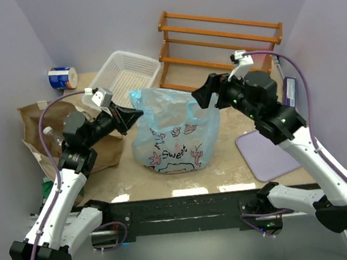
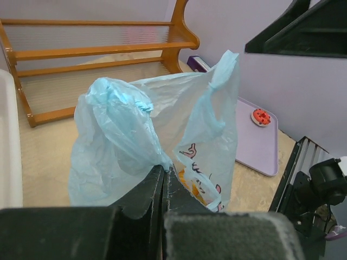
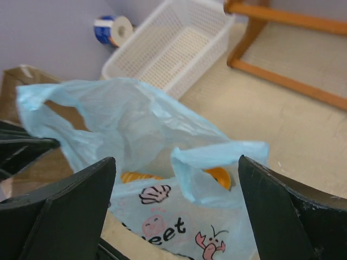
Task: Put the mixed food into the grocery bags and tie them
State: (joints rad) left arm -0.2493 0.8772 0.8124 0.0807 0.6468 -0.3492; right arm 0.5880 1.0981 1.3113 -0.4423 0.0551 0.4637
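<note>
The light blue grocery bag (image 1: 173, 130) with dark "Sweet" print stands mid-table. My left gripper (image 1: 137, 114) is shut on its left handle, pinching the thin plastic at the fingertips (image 2: 165, 172). My right gripper (image 1: 204, 95) hangs open by the bag's right handle (image 3: 217, 157), which stands loose between the wide jaws (image 3: 176, 159) without touching them. Orange food (image 3: 219, 176) shows inside the bag, with another ridged orange piece (image 3: 135, 176) beside it. The brown paper bag (image 1: 38, 127) lies at the left, a clear bottle (image 1: 51, 135) poking from it.
A white mesh basket (image 1: 128, 73) and a wooden rack (image 1: 220, 39) stand at the back. A blue-and-white can (image 1: 63, 77) sits in the far left corner. A purple tray (image 1: 268, 154) lies at the right with a small red thing (image 2: 261, 116) on it.
</note>
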